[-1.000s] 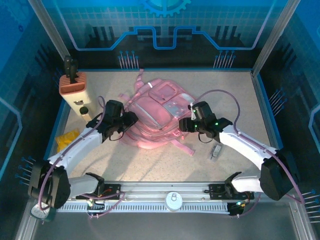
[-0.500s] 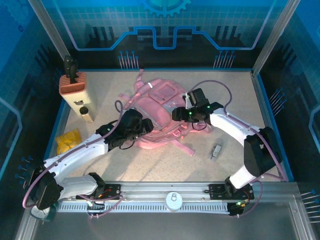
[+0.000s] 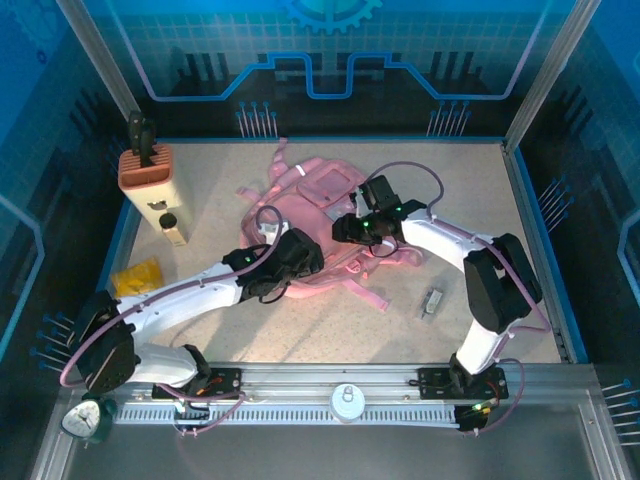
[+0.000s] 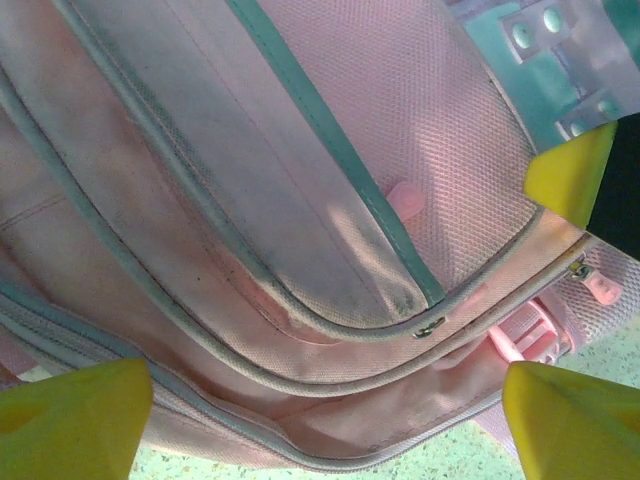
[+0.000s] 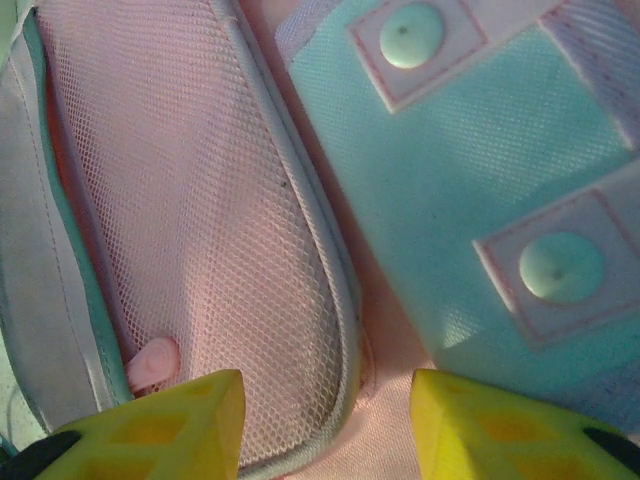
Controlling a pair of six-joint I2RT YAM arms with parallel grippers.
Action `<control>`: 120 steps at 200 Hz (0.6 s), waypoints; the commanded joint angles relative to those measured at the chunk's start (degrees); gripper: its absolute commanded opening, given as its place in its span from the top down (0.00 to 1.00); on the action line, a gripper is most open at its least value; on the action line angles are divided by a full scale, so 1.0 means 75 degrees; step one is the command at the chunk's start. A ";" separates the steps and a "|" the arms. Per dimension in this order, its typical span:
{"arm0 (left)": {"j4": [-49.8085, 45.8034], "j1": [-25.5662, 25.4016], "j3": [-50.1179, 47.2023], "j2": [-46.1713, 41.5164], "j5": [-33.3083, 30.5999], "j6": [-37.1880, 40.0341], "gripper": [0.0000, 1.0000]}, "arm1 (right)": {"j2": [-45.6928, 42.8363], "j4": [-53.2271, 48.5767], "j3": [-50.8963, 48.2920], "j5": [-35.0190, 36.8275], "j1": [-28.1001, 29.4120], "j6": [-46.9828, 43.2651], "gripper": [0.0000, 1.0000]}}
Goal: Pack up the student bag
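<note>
Locate bag (image 3: 315, 190) flat at mid-counter (image 3: 450, 165). Note left jaws wide open above its zipped edge, right jaws part-open over mesh pocket (image 5: 200, 200), gripping nothing. Avoid pinching stacked fabric: likely drags bag, misses slider (image 4: 430, 327).

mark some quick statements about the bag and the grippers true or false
1. The student bag lies flat on the table. True.
2. The left gripper is clamped shut. False: its fingers stand wide apart over the bag.
3. The right gripper is over the bag's mesh pocket. True.
4. The yellow item is inside the bag. False: it lies on the table, left of the bag.
</note>
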 commanded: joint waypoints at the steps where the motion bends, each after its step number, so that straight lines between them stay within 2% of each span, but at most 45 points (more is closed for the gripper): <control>1: -0.0280 -0.0132 0.0320 0.0166 -0.0546 -0.0252 0.07 | 0.0335 0.0091 0.0349 -0.0251 0.0098 0.0012 0.56; 21: -0.0387 -0.0173 0.0355 0.0280 -0.0711 -0.0361 0.04 | 0.0589 -0.0003 0.0547 -0.0354 0.0110 -0.0030 0.63; 44: -0.0800 -0.0208 0.0560 0.0390 -0.0845 -0.0483 0.01 | 0.0349 0.0450 0.0247 -0.0564 0.0109 0.0242 0.74; 82: -0.1334 -0.0564 0.0739 0.0520 -0.1378 -0.1166 0.01 | -0.0056 0.1152 -0.0101 -0.0875 0.0215 0.0882 0.95; 100: -0.1579 -0.0770 0.0799 0.0538 -0.1588 -0.1542 0.01 | -0.0306 0.1933 -0.0529 -0.1158 0.0232 0.1552 0.99; 120: -0.1641 -0.0973 0.0878 0.0690 -0.1585 -0.1794 0.01 | -0.0622 0.2508 -0.0856 -0.0955 0.0418 0.2040 1.00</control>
